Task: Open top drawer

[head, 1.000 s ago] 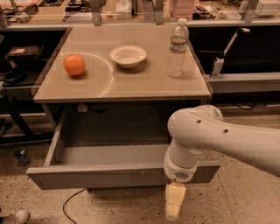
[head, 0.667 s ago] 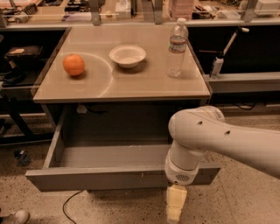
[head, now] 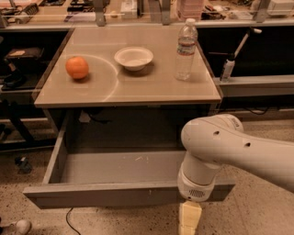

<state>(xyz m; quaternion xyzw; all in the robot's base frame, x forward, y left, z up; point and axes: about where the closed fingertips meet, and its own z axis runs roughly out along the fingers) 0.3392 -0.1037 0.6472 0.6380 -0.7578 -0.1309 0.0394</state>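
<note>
One drawer, opening almost complete

Top drawer (head: 105, 195): drawn well out from under the table (head: 151, 89). Gripper (head: 189, 219): low at its front, right of centre; grip state cannot be told. Judged: pull essentially done; only withdrawal left.

Robotics lab or workshop, not a home. Long workbench (head: 55, 18) runs across 12 o'clock, cluttered with tools and gear, with metal posts (head: 98, 11) standing on it. Low shelf (head: 20, 53) of hardware at 9 o'clock. Hard speckled floor (head: 262, 206), with a loose cable (head: 69, 219) lying on it at 7 o'clock. Plain tan table (head: 156, 89) at centre. White robot arm (head: 243, 149) comes in from 4 o'clock, and its gripper (head: 189, 219) hangs low at 6 o'clock.
</note>
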